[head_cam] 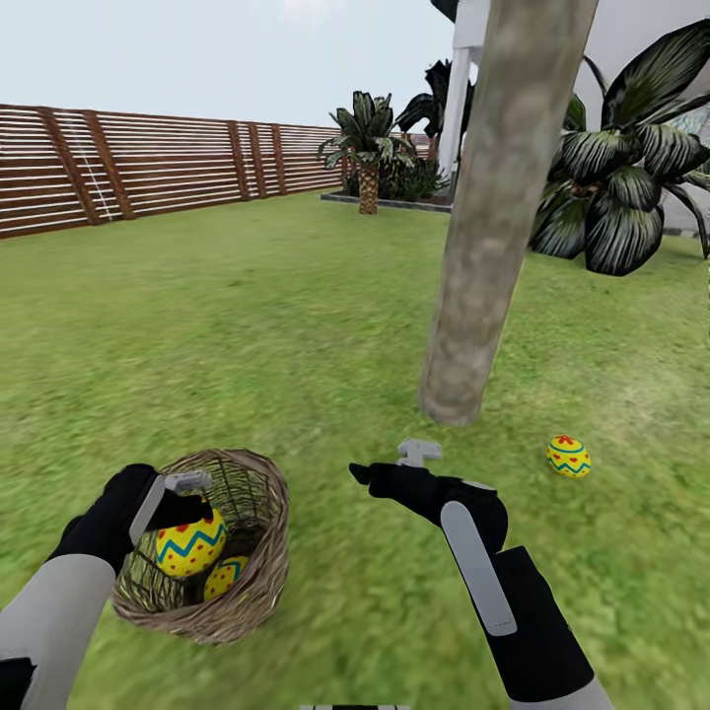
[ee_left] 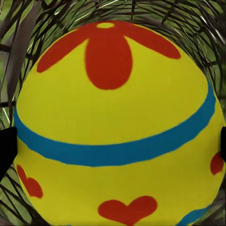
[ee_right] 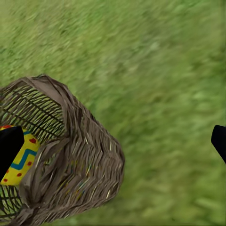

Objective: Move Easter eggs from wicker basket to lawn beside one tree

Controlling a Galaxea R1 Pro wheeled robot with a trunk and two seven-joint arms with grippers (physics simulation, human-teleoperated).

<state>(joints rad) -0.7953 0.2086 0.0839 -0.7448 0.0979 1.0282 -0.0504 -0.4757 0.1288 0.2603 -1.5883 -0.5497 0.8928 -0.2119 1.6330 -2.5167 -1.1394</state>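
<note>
- Three eggs show in the head view: one lies on the lawn near the tree, just right of the trunk's foot.
- A second egg sits in the basket, with the left end effector on it; the left wrist view has black fingertips touching both flanks of this egg, so it is clamped on it.
- A third egg lies lower in the basket, partly hidden.
- Right end effector hovers above grass between basket and tree, fingers spread apart with nothing between them; its wrist view looks at the basket.
- Brown slat fence stands along the far left.
</note>
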